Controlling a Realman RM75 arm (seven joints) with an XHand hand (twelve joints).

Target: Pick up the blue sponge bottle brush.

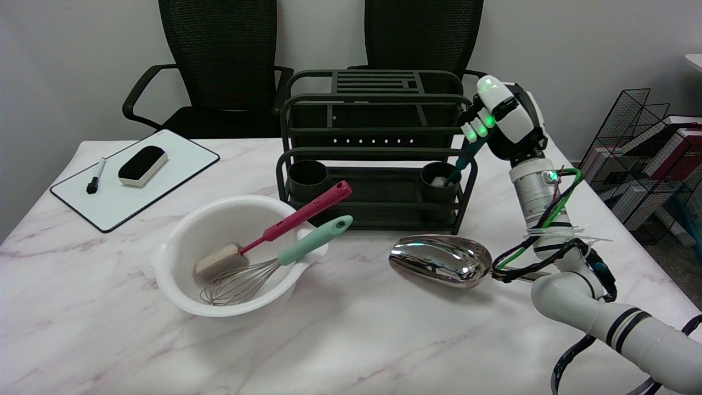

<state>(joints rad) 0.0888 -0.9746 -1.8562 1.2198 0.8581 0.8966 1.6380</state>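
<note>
The blue sponge bottle brush (464,159) stands slanted in the right-hand cup (439,186) of the dark green rack (375,148). Its pale sponge head sits down in the cup, and its teal handle leans up to the right. My right hand (496,118) is at the handle's top end, just off the rack's right side. Its fingers (476,127) curl around the handle's upper part and grip it. The very top of the handle is hidden inside the hand.
A white bowl (181,280) at the front left holds a red-handled sponge brush (285,222) and a mint-handled whisk (274,263). A steel scoop (441,260) lies right of centre. A whiteboard (181,159) with eraser (142,164) and marker (95,176) lies far left. Two black chairs stand behind the table.
</note>
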